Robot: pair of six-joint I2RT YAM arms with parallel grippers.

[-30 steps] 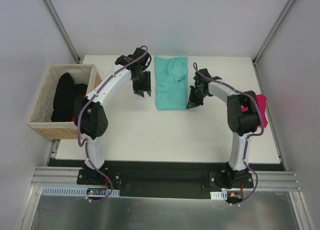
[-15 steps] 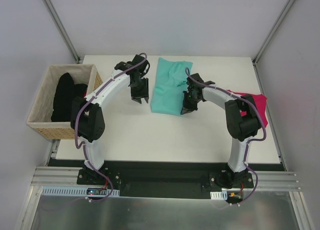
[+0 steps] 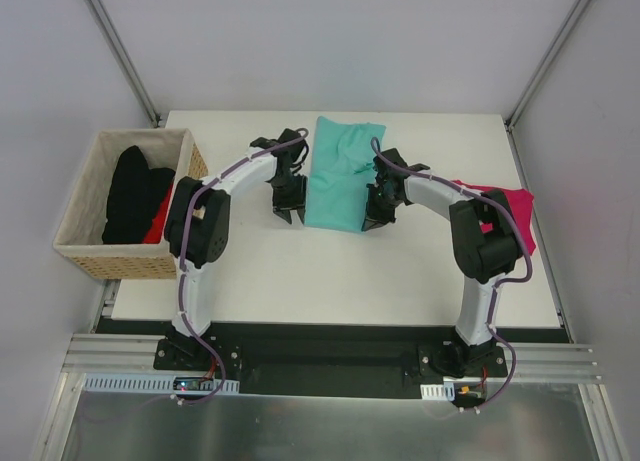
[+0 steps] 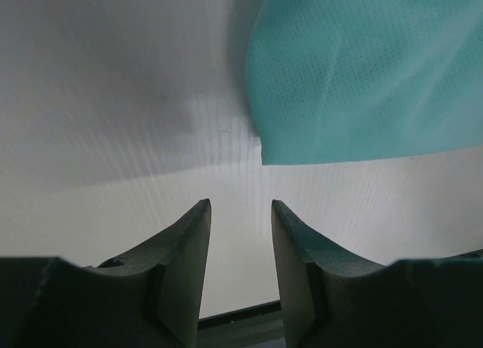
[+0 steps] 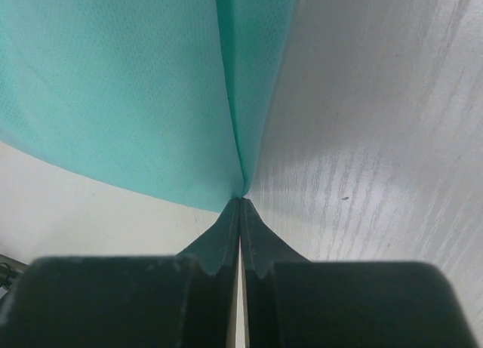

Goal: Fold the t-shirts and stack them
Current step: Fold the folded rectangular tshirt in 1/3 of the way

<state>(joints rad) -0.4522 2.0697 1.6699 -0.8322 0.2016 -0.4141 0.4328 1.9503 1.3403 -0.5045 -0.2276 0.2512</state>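
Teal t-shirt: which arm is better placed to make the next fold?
Probably the right: the right gripper is shut on the teal t-shirt at its near-right corner, while the left gripper hangs open beside the cloth, holding nothing.

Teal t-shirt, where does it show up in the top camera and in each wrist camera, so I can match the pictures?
Top external: the teal t-shirt lies just above the picture's centre.
Left wrist: upper right, beyond the open left gripper, which is not touching it.
Right wrist: upper left and centre, its edge pinched in the shut right gripper.
Shared landmark: the white table under the shirt.
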